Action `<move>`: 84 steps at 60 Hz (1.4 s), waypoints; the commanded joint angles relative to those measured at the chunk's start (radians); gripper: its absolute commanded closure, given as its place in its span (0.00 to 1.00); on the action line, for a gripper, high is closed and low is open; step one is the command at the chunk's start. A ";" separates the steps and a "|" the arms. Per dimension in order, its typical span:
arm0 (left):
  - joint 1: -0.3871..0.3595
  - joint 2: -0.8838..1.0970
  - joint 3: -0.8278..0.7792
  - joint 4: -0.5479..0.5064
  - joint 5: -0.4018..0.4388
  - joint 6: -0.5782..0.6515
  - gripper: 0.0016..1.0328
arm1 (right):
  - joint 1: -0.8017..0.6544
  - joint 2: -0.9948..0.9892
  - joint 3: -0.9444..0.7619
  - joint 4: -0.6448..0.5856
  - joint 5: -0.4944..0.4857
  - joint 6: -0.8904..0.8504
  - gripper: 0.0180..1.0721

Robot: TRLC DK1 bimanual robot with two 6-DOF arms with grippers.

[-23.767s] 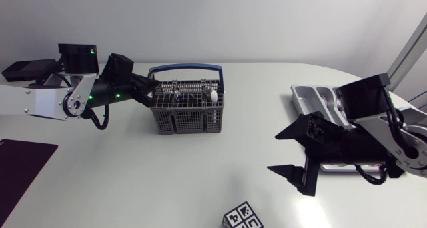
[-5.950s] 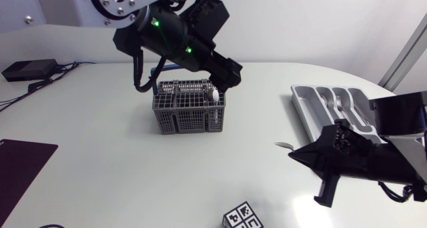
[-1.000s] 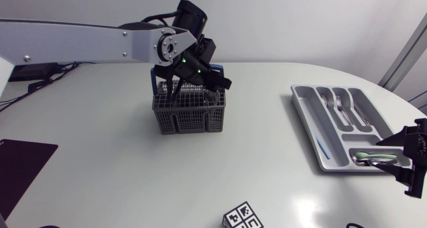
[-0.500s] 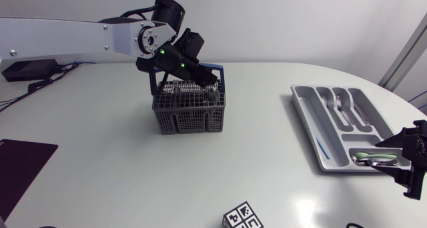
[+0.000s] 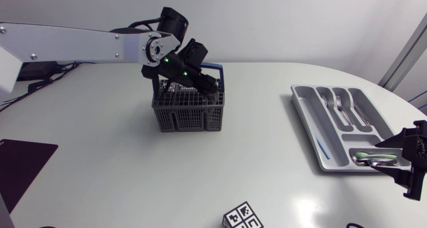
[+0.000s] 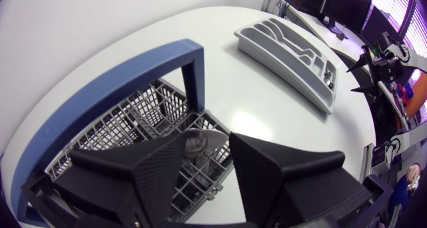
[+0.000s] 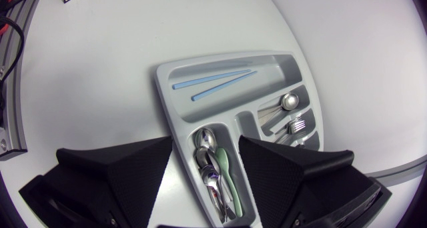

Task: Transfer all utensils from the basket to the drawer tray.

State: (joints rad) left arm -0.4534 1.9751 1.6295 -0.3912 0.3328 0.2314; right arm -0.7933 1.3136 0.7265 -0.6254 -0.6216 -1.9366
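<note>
Basket point(image 5: 189, 111) left of centre, toward table's rear; left gripper point(image 5: 211, 92) over it. Drawer tray point(image 5: 308, 130) well apart at right; right gripper point(image 5: 400, 163) over its near end. Cube point(image 5: 241, 217) at front edge.

Your white tabletop point(image 5: 253, 135) is rounded at its far right corner and carries four things. Left of the middle, towards the back, stands a grey mesh plastic basket with a blue handle point(image 5: 189, 115). Well apart from it, on the right side, a grey moulded drawer tray point(image 5: 306, 116) lies flat, set at a slant. A small black-and-white patterned cube point(image 5: 241, 216) sits at the front edge. A dark flat mat point(image 5: 20, 165) covers the front left corner.
</note>
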 commanded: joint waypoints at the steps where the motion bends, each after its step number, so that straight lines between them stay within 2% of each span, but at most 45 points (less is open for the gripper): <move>1: 0.013 0.042 -0.019 0.005 0.008 0.031 0.53 | 0.005 -0.004 -0.027 -0.002 -0.004 0.004 0.30; 25: 0.004 0.016 -0.051 0.005 0.014 0.036 0.53 | 0.005 -0.008 -0.035 -0.004 -0.004 0.002 0.30; 31: 0.002 -0.012 -0.069 0.005 0.022 0.036 0.53 | 0.026 -0.039 -0.016 -0.100 -0.006 0.018 0.30; 33: 0.004 -0.024 -0.077 0.005 0.023 0.036 0.53 | 0.046 -0.056 -0.010 -0.123 -0.006 0.051 0.25; 37: 0.007 -0.041 -0.089 0.005 0.026 0.036 0.53 | 0.115 -0.097 -0.001 -0.129 -0.004 0.179 0.19; 43: 0.015 -0.064 -0.105 0.005 0.032 0.036 0.53 | 0.206 -0.146 0.002 -0.128 -0.004 0.304 0.19; 58: 0.033 -0.124 -0.175 0.006 0.060 0.091 0.53 | 0.580 -0.195 0.040 -0.023 0.048 0.792 0.19; 73: 0.041 -0.170 -0.253 0.011 0.084 0.152 0.53 | 0.994 -0.163 0.073 0.179 0.246 1.220 0.19; 84: 0.048 -0.202 -0.295 0.014 0.095 0.192 0.53 | 1.161 -0.028 0.151 0.288 0.364 1.409 0.19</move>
State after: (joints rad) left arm -0.4198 1.8091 1.3708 -0.3840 0.4145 0.3897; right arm 0.3279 1.2213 0.8322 -0.3630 -0.2852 -0.6422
